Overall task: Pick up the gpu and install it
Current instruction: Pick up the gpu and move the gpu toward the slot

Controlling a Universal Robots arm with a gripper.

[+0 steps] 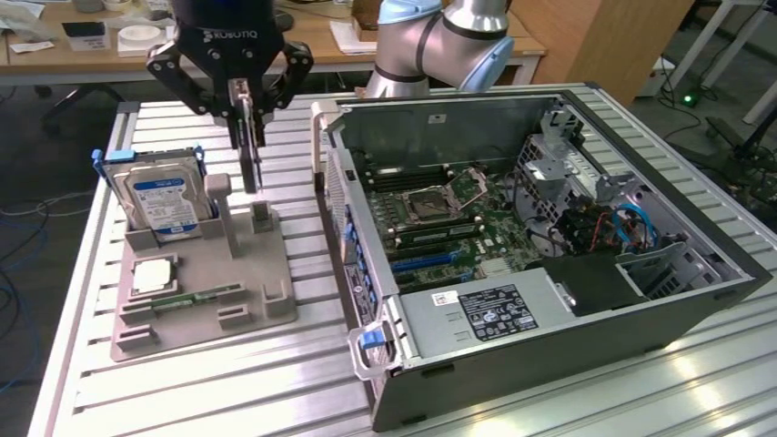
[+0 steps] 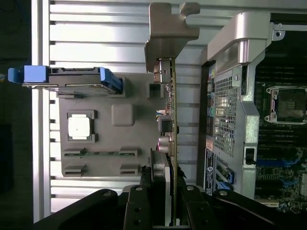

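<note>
Dark steel computer case (image 1: 510, 391) is laid open at lower right, its board slots exposed for fitting. Farther back, upper left, the gpu (image 1: 253, 155) is gripped edge-down by the clenched end effector (image 1: 247, 107), over the grey holder (image 1: 243, 264) on the tabletop (image 1: 182, 391).

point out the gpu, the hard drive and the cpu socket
gpu (image 2: 168, 31), wrist view, silver end bracket
hard drive (image 1: 164, 204), exterior view, blue label
cpu socket (image 1: 432, 206), exterior view, its centre

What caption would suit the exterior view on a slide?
Gripper holds the gpu upright, edge-on, over the grey parts holder, beside the open computer case.
</note>
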